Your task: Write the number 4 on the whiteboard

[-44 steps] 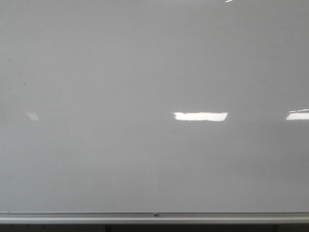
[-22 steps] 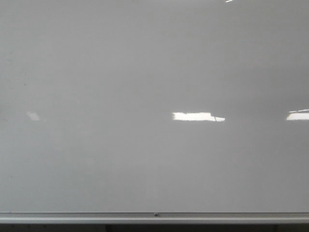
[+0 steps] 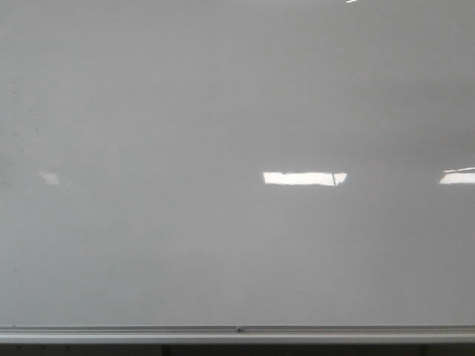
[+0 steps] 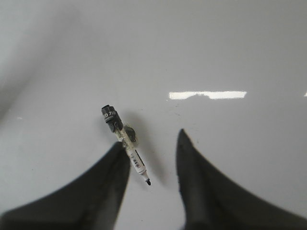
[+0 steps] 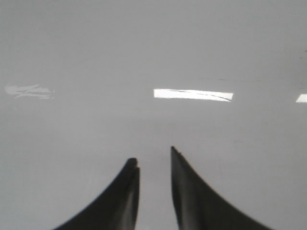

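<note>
Across the bright reflection on the whiteboard (image 3: 223, 111), a small dark mark has shifted: at its right end it appeared as a slanted break half a second ago and is now seen as a short upright line; a second ago the patch was unbroken. No finished number 4 can be made out on the board in any view, so the writing is judged barely begun or not yet visible. One marker (image 4: 125, 144) is seen in the left wrist view, on the whiteboard beyond the open fingers of the left pincer (image 4: 152, 143), tip down and to the right. It is not clamped, since a wide gap stands between the fingers. The right pincer (image 5: 154, 163) is released, nothing between its two fingers, presumably held idle near the board.
</note>
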Motion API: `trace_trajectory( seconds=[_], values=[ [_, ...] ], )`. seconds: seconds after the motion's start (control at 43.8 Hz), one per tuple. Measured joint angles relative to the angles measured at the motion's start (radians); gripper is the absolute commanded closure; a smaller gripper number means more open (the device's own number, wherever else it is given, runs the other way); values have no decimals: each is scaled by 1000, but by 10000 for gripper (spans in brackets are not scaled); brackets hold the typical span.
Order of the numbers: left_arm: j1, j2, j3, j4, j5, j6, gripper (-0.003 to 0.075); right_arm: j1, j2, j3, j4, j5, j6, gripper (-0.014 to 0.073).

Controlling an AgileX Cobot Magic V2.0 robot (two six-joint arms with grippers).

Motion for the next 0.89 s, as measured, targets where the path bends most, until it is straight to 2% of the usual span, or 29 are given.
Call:
trace_trajectory(
  seconds=[0.069,0.114,0.366,0.548,0.891],
  values=[
    [0,0,0,0,0,0,68,0,0,0,0,1,0,123],
    [0,0,0,0,0,0,65,0,0,0,0,2,0,104],
    [0,76,-7,-16,-7,0,71,0,0,0,0,8,0,106],
    [0,294,-42,-107,-25,-16,72,0,0,0,0,8,0,106],
    [0,750,-127,-334,-239,-26,72,0,0,0,0,8,0,106]
  ],
)
